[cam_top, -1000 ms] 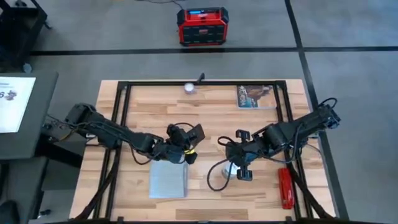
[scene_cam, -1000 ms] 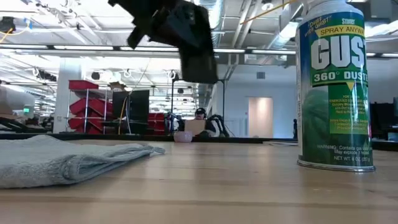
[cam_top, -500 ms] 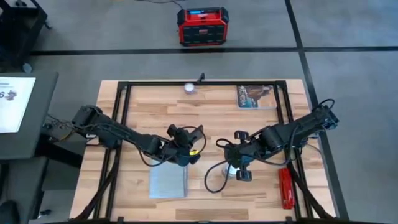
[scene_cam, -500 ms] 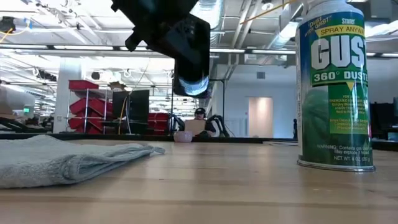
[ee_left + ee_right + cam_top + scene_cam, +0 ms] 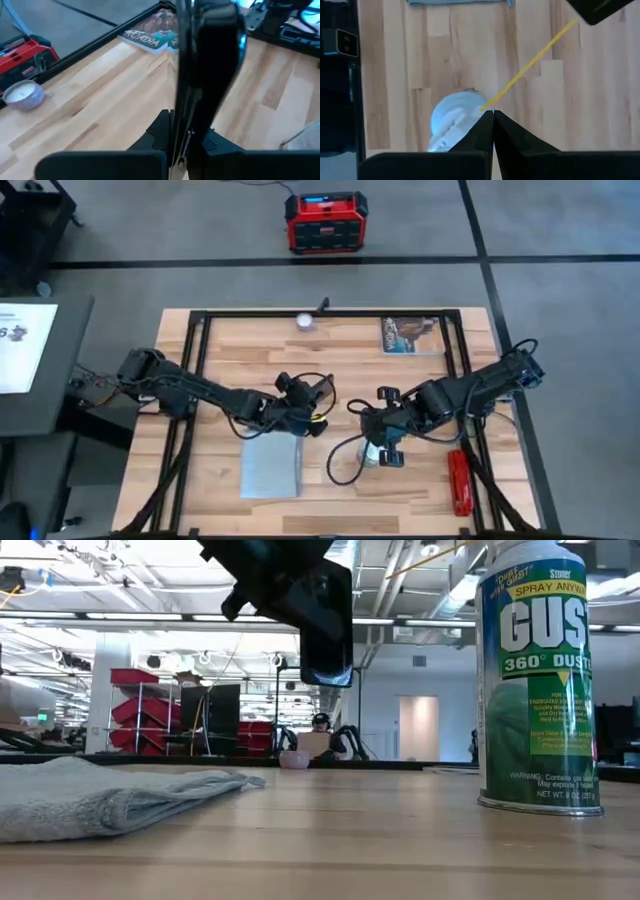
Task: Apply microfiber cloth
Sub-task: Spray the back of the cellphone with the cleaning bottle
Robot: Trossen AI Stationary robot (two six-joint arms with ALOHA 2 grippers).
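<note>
The left pincer [image 5: 306, 402] hung above the table [image 5: 230, 360], clamped on the black phone [image 5: 326, 622]. The microfiber cloth [image 5: 271, 468] lay flat just beside it on the near side, long axis running front to back, nearer this arm. The right pincer [image 5: 385, 442], fingers pressed together, hovered over the duster can [image 5: 537, 680].
</note>
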